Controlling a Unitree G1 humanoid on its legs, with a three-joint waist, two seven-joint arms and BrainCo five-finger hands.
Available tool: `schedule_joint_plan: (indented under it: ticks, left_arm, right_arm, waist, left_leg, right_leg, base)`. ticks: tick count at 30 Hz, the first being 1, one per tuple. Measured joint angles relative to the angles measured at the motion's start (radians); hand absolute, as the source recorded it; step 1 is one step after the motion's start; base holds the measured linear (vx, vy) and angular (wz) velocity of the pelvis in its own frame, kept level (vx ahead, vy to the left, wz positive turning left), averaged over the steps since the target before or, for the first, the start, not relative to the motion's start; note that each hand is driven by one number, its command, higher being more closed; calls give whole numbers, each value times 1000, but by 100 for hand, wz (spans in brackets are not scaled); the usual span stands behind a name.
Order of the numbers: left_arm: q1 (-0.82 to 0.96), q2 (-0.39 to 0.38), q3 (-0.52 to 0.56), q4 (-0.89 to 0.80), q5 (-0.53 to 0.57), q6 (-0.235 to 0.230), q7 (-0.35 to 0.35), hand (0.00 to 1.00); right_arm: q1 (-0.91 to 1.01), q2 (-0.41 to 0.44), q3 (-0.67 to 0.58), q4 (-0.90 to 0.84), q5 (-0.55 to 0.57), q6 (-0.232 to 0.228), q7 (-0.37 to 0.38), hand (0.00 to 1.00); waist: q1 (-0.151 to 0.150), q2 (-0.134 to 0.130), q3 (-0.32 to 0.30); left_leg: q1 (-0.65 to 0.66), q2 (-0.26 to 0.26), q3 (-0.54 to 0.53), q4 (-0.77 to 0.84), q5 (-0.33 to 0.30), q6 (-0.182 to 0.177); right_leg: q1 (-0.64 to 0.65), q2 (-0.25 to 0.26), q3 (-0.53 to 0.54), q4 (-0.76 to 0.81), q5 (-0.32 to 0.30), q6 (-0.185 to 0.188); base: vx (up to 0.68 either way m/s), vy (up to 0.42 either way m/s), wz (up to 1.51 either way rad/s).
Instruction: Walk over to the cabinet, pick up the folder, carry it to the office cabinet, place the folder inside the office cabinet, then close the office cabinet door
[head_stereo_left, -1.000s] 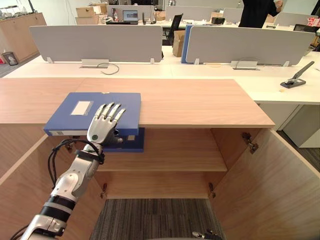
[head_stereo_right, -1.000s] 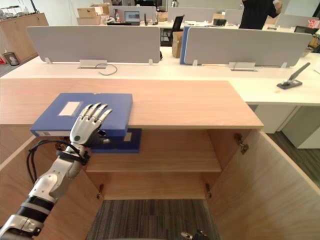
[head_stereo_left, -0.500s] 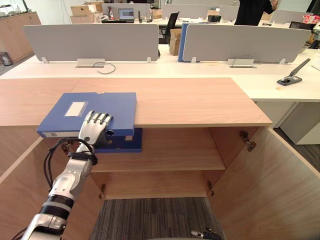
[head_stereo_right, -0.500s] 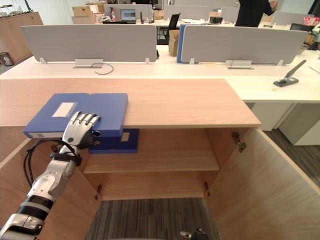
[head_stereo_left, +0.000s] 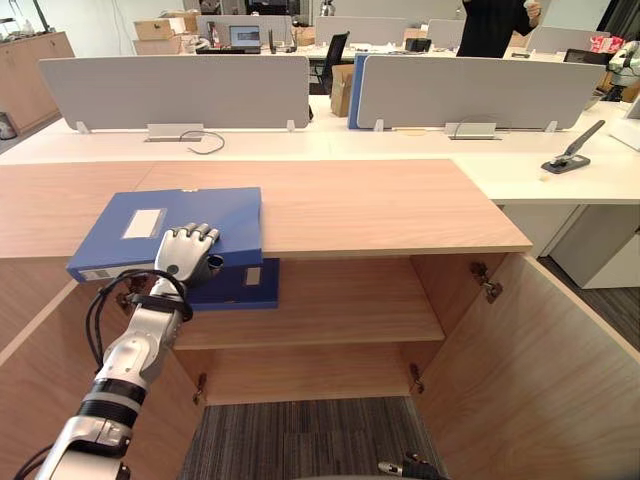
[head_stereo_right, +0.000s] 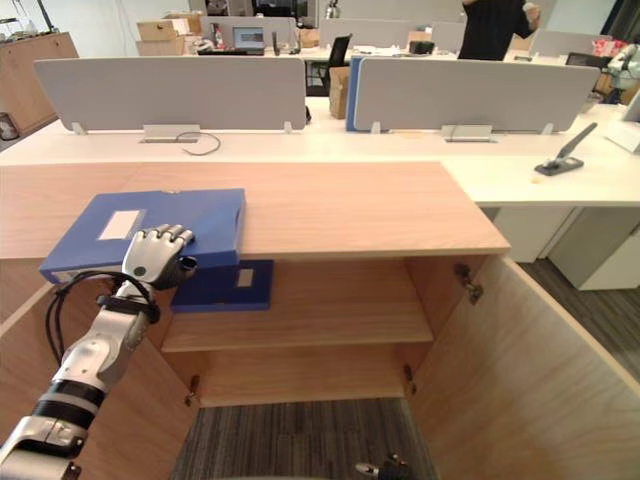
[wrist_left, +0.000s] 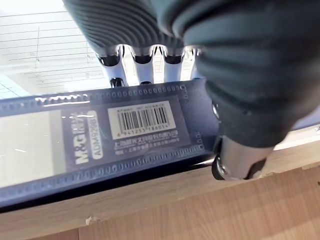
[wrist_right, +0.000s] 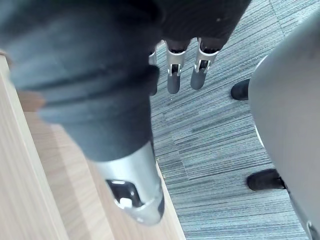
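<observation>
Folder (head_stereo_left: 165, 220) lies flat on the cabinet top (head_stereo_left: 390, 205), with its spine edge overhanging the front. Left hand (head_stereo_left: 186, 256) is clenched on that spine, fingers over the cover and thumb underneath (clearest in the left wrist view). It looks like a rigid box file, probably moderate weight. The skin is smooth plastic, so it could slip. The grip near mid-spine should limit sag. Cabinet below stands open, door (head_stereo_left: 540, 370) swung out. Its shelf (head_stereo_left: 350, 310) holds a second blue folder (head_stereo_left: 245, 285), with room to that one's right. Right hand (wrist_right: 172, 75) hangs over the carpet (wrist_right: 225, 140), fingers loose.
</observation>
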Motion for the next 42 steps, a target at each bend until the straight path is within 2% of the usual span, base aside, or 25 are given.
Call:
schedule_joint_plan:
  ticks: [4,7,11,13,16,18,21,22,28,30,34,38,40,42]
  left_arm:
    - [-12,0,-11,15,31,4,0,100]
    - [1,0,-15,-55,30,6,-17,100]
    - [105,-57,12,-289,-28,-18,-36,100]
    - [152,-103,20,-392,-98,-51,-35,100]
    - [209,-174,38,-577,-246,-88,-44,100]
    - [232,-211,58,-677,-428,-143,-62,100]
    - [236,-263,91,-736,-600,-177,-69,100]
    - [243,-283,116,-748,-663,-182,-68,100]
    - [305,-328,228,-833,-875,-181,-59,100]
    - [313,-341,258,-868,-974,-188,-55,100]
    - [313,-377,271,-901,-1068,-198,-65,100]
    - [313,-402,269,-907,-1253,-214,-142,100]
    - [314,-420,251,-908,-1384,-225,-190,100]
    - [347,-453,227,-935,-1545,-227,-232,100]
  right_arm:
    - [0,-2,-1,0,0,-1,15,0]
    - [4,-2,-12,-5,0,-1,18,0]
    - [9,1,-79,-8,-1,-1,16,0]
    - [17,1,-126,-8,-1,-2,16,0]
    - [26,-1,-165,4,-1,-12,15,0]
    - [27,-6,-183,22,-1,-17,14,0]
    - [27,-7,-215,30,-1,-17,15,0]
    - [27,-7,-217,33,-1,-18,15,0]
    - [27,-9,-220,42,-1,-23,16,0]
    - [29,-8,-236,46,-2,-23,17,0]
    - [29,-8,-250,54,-3,-23,19,0]
    - [22,-7,-246,52,-2,-23,21,0]
    - [24,-5,-156,15,16,-20,18,0]
    - [56,13,-35,-167,91,-19,11,0]
  waist:
    - [-3,1,-1]
    - [-1,2,-1]
    - [0,5,-3]
    - [6,9,-2]
    - [14,15,-9]
    - [19,20,-12]
    - [22,24,-14]
    - [22,24,-14]
    - [23,21,-14]
    - [32,19,-15]
    - [37,17,-15]
    - [42,15,-16]
    - [44,13,-15]
    - [35,12,-12]
  left_leg:
    - [0,0,2,0,-2,-2]
    - [-3,0,2,0,-2,-3]
    - [-21,-1,-1,1,-3,-1]
    - [-21,-1,-1,1,-4,-1]
    - [-34,2,-2,6,-3,-1]
    - [-36,4,0,6,-3,0]
    - [-36,4,0,6,-2,0]
    - [-36,4,0,5,-2,1]
    - [-37,3,-1,1,-2,-4]
    - [-38,2,-1,2,0,-2]
    - [-45,2,-2,6,6,7]
    - [-53,2,-4,6,9,9]
    - [-54,3,-4,6,9,9]
    - [-54,3,-1,6,10,10]
  right_leg:
    - [0,0,1,-1,0,0]
    - [-3,0,2,-2,0,0]
    - [-21,0,3,-1,0,0]
    - [-21,0,3,-2,0,-1]
    - [-36,4,15,4,0,-1]
    - [-46,5,24,16,-1,-3]
    - [-55,4,29,39,-4,-6]
    - [-63,4,32,47,-5,-7]
    - [-78,0,34,71,-13,-4]
    - [-79,0,34,71,-13,-4]
    - [-84,1,34,71,-13,-4]
    - [-85,1,33,71,-13,-4]
    - [-86,2,33,72,-13,-4]
    - [-91,2,35,76,-13,-4]
  base:
    - [0,0,0]
    - [0,0,0]
    - [0,0,0]
    - [0,0,0]
    - [1,-1,-1]
    - [-8,2,-8]
    - [-41,9,-5]
    - [-87,11,-5]
    - [-65,2,0]
    - [0,0,0]
    - [0,0,0]
    - [0,0,0]
    - [0,0,0]
    - [-15,-3,-3]
